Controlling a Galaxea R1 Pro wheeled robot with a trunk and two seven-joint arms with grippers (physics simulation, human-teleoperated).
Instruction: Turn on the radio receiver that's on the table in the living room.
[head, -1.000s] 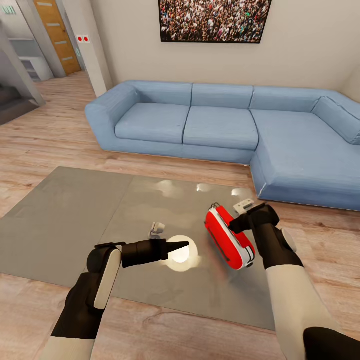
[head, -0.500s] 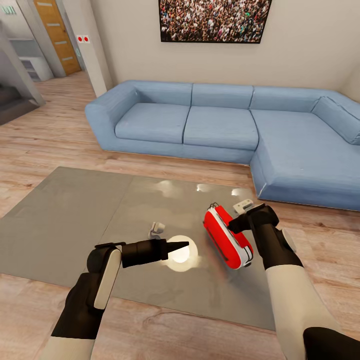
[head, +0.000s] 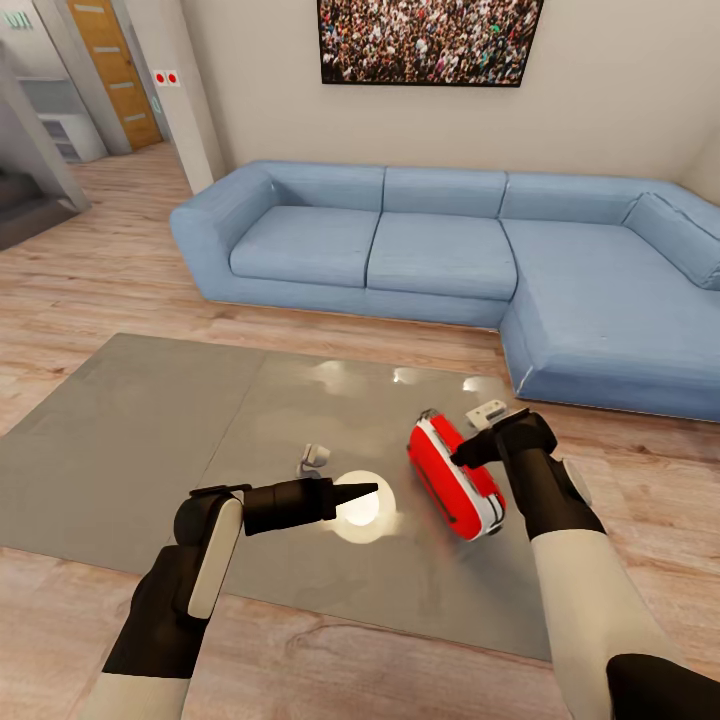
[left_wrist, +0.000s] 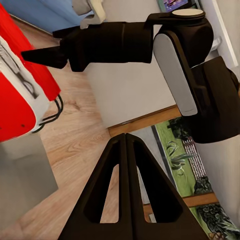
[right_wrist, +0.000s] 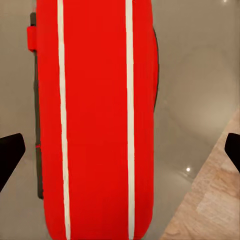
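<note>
Radio receiver (head: 455, 478): lay tilted on desk (head: 130, 420) (dial hidden).
Right end effector (right_wrist: 120, 150): spread wide, fingertips cropped.
Left end effector (head: 368, 489): closed, empty.

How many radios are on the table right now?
1. The red radio receiver lies on the table near its right edge, just under the right gripper. Nothing suggests another is hidden.

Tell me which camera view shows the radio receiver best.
The head view: the whole radio receiver lies on the table under the right hand. The right wrist view shows its red, white-striped side close up; the left wrist view shows an edge and wire handle.
</note>
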